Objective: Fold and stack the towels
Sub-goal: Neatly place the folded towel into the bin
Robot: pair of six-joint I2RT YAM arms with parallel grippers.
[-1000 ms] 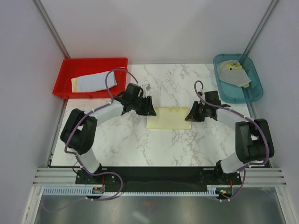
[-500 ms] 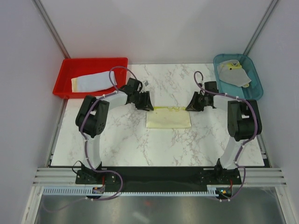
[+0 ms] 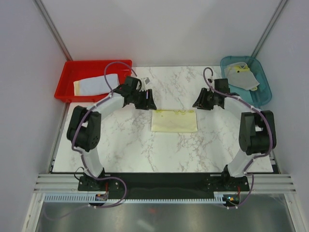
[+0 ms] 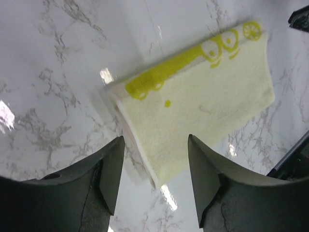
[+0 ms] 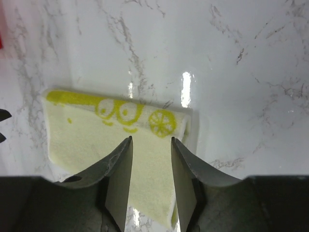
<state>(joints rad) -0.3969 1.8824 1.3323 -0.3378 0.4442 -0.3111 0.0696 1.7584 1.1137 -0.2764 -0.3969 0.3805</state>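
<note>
Cream-yellow towel [image 3: 174, 121] lies folded flat at mid table [image 3: 130, 145], printed yellow edge on the far side. We see the left hand [image 3: 147, 102] just off its far-left corner & the right hand [image 3: 199, 103] off its far-right corner, both w/ fingers apart, gripping nothing. Lavender-blue towel [image 3: 96, 86] sits in the red tray [image 3: 72, 70], grey towel [image 3: 244, 77] in the teal tray [image 3: 258, 96].
</note>
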